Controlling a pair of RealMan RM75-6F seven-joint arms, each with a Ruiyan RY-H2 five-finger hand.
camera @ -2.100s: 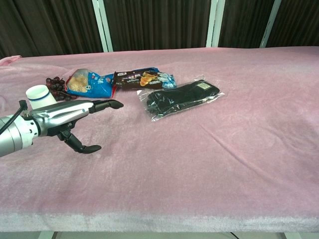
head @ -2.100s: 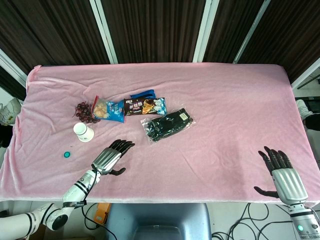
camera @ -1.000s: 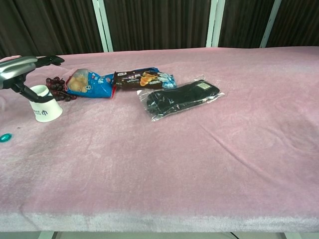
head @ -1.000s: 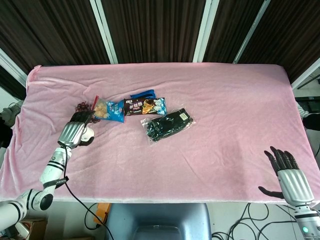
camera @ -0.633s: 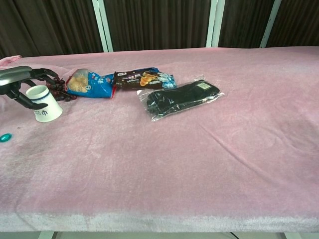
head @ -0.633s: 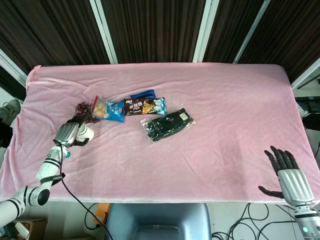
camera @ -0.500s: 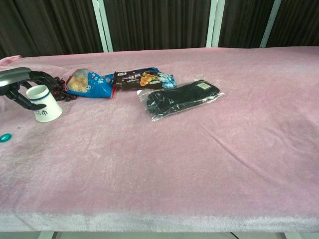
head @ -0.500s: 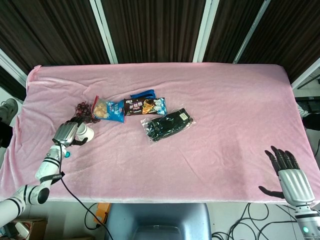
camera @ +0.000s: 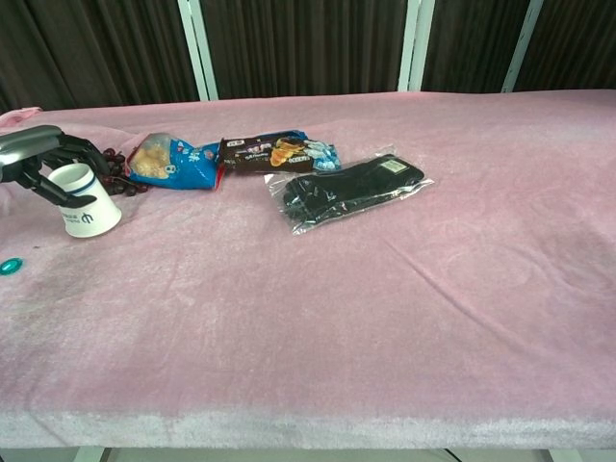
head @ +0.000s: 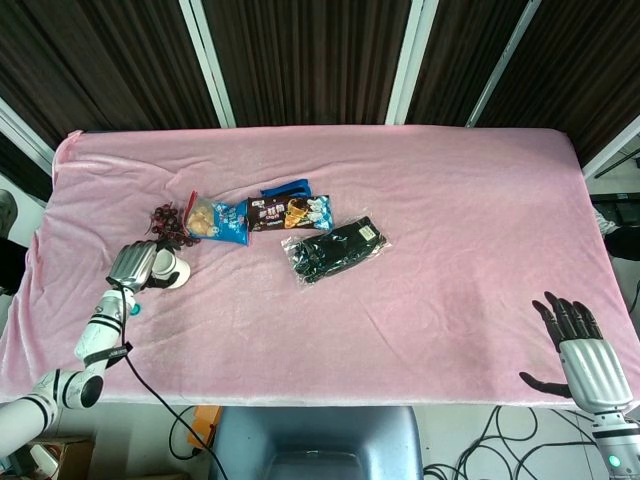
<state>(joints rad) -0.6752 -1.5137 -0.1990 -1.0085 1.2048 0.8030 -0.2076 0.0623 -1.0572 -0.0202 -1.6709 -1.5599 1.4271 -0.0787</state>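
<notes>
My left hand [head: 134, 264] [camera: 38, 154] is at the table's left side with its fingers curled around the top of a white paper cup [head: 174, 271] [camera: 85, 202]. The cup has a blue rim band and leans slightly in the grip, its base near the pink cloth. My right hand [head: 581, 359] hovers at the front right corner, open with fingers spread and nothing in it; the chest view does not show it.
Dark grapes [head: 165, 217] [camera: 114, 166] lie just behind the cup. A blue snack bag [head: 217, 223], a dark snack packet [head: 290, 212], a blue wrapper [head: 285, 188] and black fabric in a clear bag [head: 335, 248] [camera: 348, 191] follow rightward. A teal cap [camera: 10, 265] lies front left.
My left hand swung from the table's front middle over to the cup, lowered and closed its fingers around it; the cup now leans a little. The right hand barely moved.
</notes>
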